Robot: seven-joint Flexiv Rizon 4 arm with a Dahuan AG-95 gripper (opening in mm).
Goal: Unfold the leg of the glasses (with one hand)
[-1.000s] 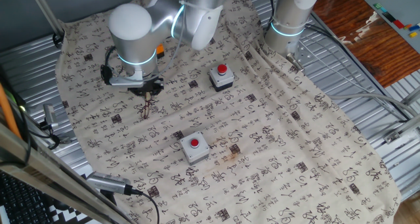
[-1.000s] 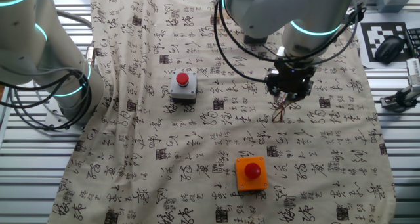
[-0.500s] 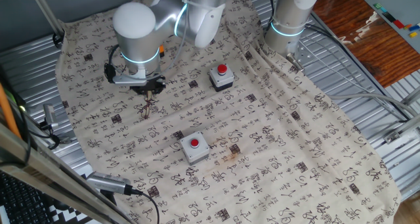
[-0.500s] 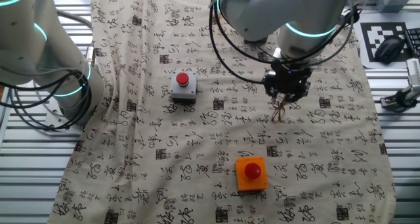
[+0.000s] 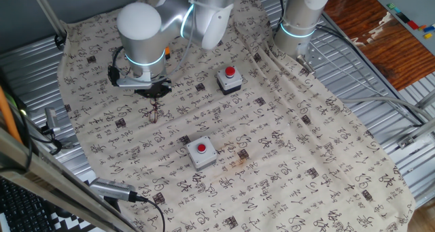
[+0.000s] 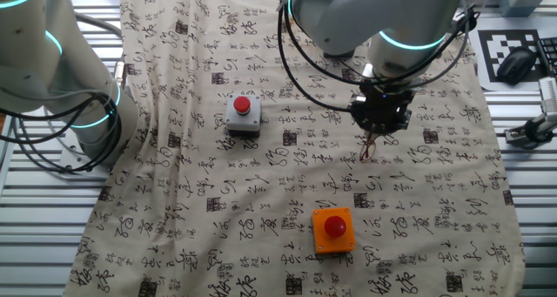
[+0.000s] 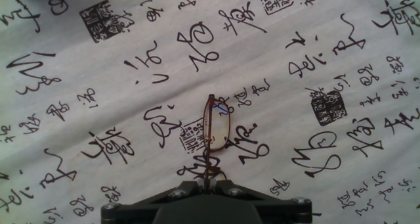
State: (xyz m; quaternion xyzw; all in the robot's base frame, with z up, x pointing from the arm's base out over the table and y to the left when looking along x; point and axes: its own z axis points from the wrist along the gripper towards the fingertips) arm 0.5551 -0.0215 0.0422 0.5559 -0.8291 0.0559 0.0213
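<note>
The glasses (image 7: pixel 216 127), a thin reddish-brown wire frame with clear lenses, hang down from my gripper (image 7: pixel 207 179) over the printed cloth. The jaws are closed on a thin wire part of the frame at its near end; I cannot tell which part. In one fixed view the glasses (image 5: pixel 154 112) dangle just under the gripper (image 5: pixel 153 93), their lower end at or close to the cloth. The other fixed view shows the same: glasses (image 6: pixel 369 147) below the gripper (image 6: pixel 380 124).
A grey box with a red button (image 5: pixel 230 80) stands right of the gripper, and another (image 5: pixel 201 152) lies nearer the front. An orange button box (image 6: pixel 333 230) sits below the glasses in the other fixed view. A second arm's base (image 5: pixel 299 24) stands at the cloth's far edge.
The gripper with the glasses has hardly moved in either fixed view. The grip stays shut on the frame.
</note>
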